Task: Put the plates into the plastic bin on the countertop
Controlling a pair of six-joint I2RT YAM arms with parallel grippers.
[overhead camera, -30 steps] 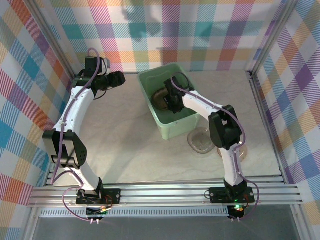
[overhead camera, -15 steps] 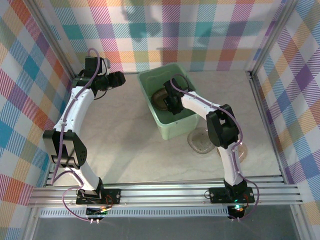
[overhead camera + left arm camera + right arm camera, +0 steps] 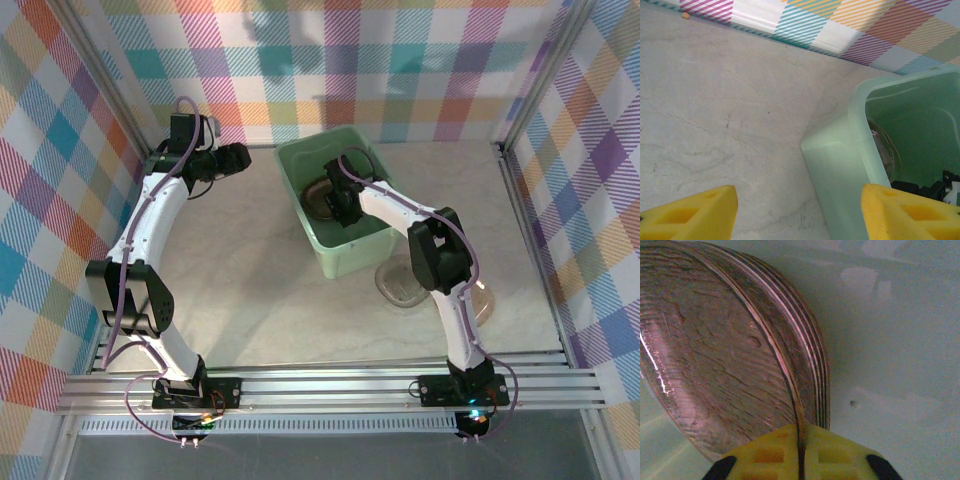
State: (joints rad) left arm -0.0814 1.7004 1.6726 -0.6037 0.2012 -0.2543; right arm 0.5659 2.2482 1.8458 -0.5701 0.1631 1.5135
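Several plates (image 3: 730, 350) sat stacked in the plastic bin (image 3: 340, 262), the right gripper (image 3: 800, 452) pinching the front one's rim, probably to nest it neatly, while the left gripper (image 3: 799, 212) hung spread wide just outside, out of the way.

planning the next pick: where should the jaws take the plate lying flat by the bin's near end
Probably its raised rim on the near edge, coming from above: the plate lies flat, and the plastic bin crowds its far side.
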